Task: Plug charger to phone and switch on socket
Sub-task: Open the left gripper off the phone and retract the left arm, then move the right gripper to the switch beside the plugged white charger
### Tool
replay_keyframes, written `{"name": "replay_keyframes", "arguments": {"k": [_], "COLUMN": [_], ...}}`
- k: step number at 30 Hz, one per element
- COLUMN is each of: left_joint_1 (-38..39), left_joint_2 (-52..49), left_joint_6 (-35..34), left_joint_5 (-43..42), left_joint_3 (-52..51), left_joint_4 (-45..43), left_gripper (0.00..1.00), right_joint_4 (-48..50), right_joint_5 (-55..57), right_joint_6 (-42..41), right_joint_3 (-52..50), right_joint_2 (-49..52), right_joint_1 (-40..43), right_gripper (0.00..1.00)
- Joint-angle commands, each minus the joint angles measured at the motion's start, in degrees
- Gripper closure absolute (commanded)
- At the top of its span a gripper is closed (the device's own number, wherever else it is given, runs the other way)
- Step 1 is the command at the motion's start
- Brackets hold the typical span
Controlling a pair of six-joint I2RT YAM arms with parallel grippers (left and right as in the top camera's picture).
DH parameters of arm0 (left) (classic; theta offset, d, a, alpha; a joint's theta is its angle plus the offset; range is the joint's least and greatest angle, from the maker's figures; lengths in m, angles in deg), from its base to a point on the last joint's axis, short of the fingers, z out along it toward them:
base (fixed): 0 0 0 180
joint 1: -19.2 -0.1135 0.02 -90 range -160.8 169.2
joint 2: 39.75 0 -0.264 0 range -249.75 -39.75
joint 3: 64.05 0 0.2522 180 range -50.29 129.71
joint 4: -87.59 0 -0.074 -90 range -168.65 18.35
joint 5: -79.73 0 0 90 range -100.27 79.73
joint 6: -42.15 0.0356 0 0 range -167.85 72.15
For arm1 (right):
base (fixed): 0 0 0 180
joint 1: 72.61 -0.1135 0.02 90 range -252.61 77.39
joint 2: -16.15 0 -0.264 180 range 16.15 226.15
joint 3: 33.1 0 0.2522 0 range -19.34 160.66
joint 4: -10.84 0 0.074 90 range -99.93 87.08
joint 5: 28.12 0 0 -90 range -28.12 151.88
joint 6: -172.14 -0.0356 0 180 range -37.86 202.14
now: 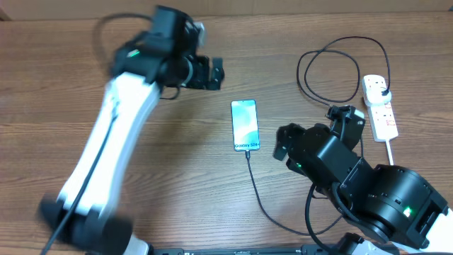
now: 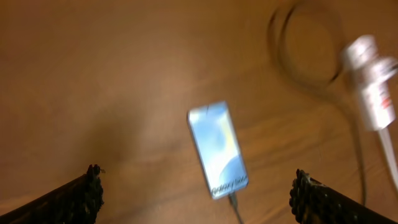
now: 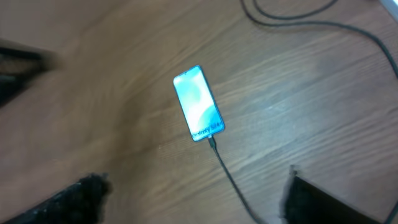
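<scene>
Lying screen-up near the middle of the table (image 1: pixel 64 92), the phone (image 1: pixel 244 125) was lit light blue. Small dark text at its bottom edge seemed to read "Galaxy S24+", though the last characters were hard to make out. In both wrist views that text was blurred.

The charger (image 1: pixel 259 193) met the phone's bottom edge with its connector tip, apparently plugged in. Its thin black cable ran toward the near edge of the table and passed under the right arm. It showed again as a loop toward the far right corner and ended at a black plug seated in the socket (image 1: pixel 384 117).

The socket lay near the right edge of the table, white, with red markings along its face. Any writing on it was too small to read, and I could not tell how its switches stood. Its thick white cord led off toward the near edge.

The left gripper (image 2: pixel 198 182) hung above the table on the far-left side of the phone, fingers (image 2: pixel 92 186) spread wide, nothing between them. The right gripper (image 3: pixel 194 179) was between phone and socket, fingers (image 3: pixel 87 190) apart, gripping nothing. Both wrist cameras looked down on the phone. The left arm was motion-blurred in the overhead view.
</scene>
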Motion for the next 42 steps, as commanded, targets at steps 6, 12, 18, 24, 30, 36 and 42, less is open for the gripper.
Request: {"name": "replay_keyframes", "arguments": {"k": [6,12,18,24,30,36,42], "left_joint_1": [-0.13,-0.13,-0.13,-0.13,-0.13,-0.13,-0.13], "left_joint_2": [24.57,36.28,41.92,42.29,42.36,42.36,42.36], "left_joint_6": [2.01,2.05,2.01,2.03,2.03,2.03,2.03], "left_joint_5": [17.68,26.47,26.14,26.03,26.03,26.03,26.03], "left_joint_3": [1.62,1.60,1.60,1.60,1.51,1.51,1.51], "left_joint_4": [4.37,17.31,27.82,36.65,36.70,36.72,36.70], "left_gripper": [0.00,0.00,0.00,0.00,0.00,0.00,0.00], "right_joint_4": [-4.02,-7.06,-7.91,-2.91,7.52,12.59,17.66], "right_joint_5": [11.82,20.46,15.58,5.35,-13.49,-22.01,-28.28], "right_joint_6": [-5.77,-11.76,-10.69,0.92,19.17,27.45,29.57], "right_joint_3": [-0.04,-0.04,-0.04,-0.04,-0.04,-0.04,0.13], "right_joint_2": [-0.57,1.09,5.38,9.55,16.02,27.32,39.30], "right_joint_1": [0.17,4.74,20.04,40.17,59.08,70.93,76.76], "right_gripper": [0.96,0.96,0.96,0.96,0.96,0.96,0.96]}}
